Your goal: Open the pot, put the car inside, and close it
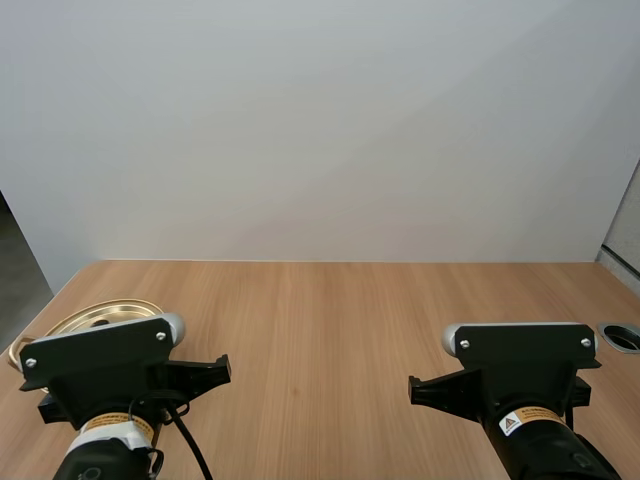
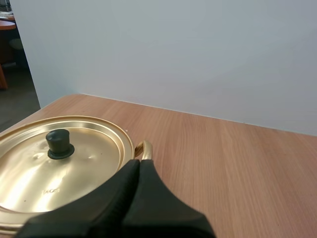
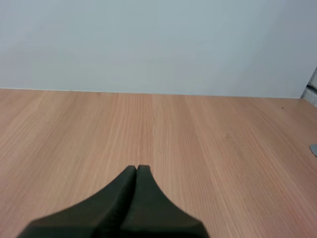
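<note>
A gold pot (image 1: 95,316) with its lid (image 2: 59,171) on stands at the table's left edge, partly behind my left arm. The lid has a dark round knob (image 2: 60,144), and one gold side handle (image 2: 144,148) sticks out just past my fingertips. My left gripper (image 2: 139,162) is shut on nothing, its fingers lying together as one dark wedge beside the pot's rim. My right gripper (image 3: 136,169) is likewise shut on nothing, low over bare wood at the table's right.
The wooden table (image 1: 330,320) runs back to a plain white wall. A round grey cable port (image 1: 622,336) sits in the tabletop at the far right edge. The table's left edge passes close behind the pot.
</note>
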